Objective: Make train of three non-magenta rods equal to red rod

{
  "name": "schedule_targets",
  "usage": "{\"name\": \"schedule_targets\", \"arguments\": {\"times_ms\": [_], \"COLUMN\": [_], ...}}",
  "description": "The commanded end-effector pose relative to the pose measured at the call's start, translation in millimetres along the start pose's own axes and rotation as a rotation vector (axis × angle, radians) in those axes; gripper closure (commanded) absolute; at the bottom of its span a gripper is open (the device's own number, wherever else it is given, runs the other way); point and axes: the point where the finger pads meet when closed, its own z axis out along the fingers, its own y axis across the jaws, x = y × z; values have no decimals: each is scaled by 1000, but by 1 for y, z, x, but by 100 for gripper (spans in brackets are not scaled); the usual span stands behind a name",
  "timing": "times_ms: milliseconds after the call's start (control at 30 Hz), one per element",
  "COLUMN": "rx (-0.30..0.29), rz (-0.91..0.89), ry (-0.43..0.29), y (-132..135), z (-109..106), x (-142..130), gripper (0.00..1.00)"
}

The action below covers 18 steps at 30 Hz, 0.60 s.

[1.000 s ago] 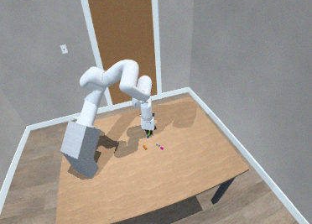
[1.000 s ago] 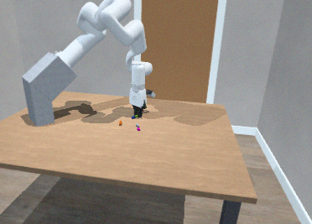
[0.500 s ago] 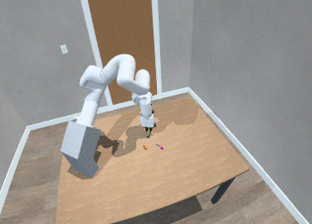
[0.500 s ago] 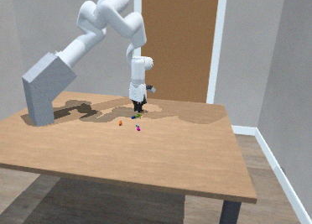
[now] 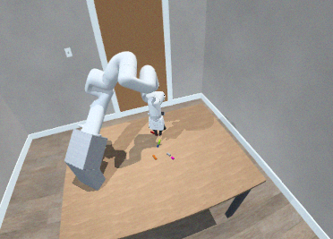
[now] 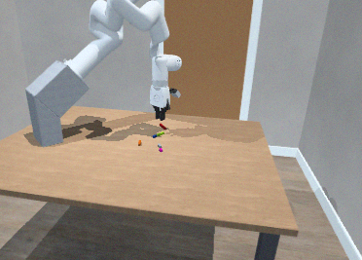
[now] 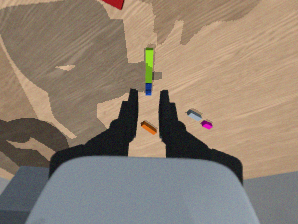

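Observation:
A lime rod (image 7: 149, 65) lies flat on the table with a short blue rod (image 7: 148, 89) touching its near end, in one line. My gripper (image 7: 148, 100) hovers above the blue end. Its fingers stand a little apart with nothing between them. The red rod (image 7: 112, 3) lies at the far edge of the wrist view. An orange rod (image 7: 148, 127) lies under the fingers on the near side. A grey rod (image 7: 194, 115) and a magenta rod (image 7: 207, 124) lie to the right. In the exterior view the gripper (image 6: 160, 118) is above the lime rod (image 6: 160, 133).
The robot's base block (image 6: 49, 104) stands at the table's left. The table's far right holds no objects. A door (image 6: 209, 46) and walls lie behind the table.

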Motion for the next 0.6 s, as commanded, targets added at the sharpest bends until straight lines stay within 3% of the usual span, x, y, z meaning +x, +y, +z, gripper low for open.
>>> {"name": "schedule_targets", "arguments": {"times_ms": [0,33,67,567], "rx": [13,13,13,13], "rz": [-1,-1,-1,-1], "ry": [-2,-2,-2,-2], "y": [1,1,1,1], "z": [-7,-7,-7,-7], "x": [0,0,0,0], "gripper": [76,76,0,0]}}
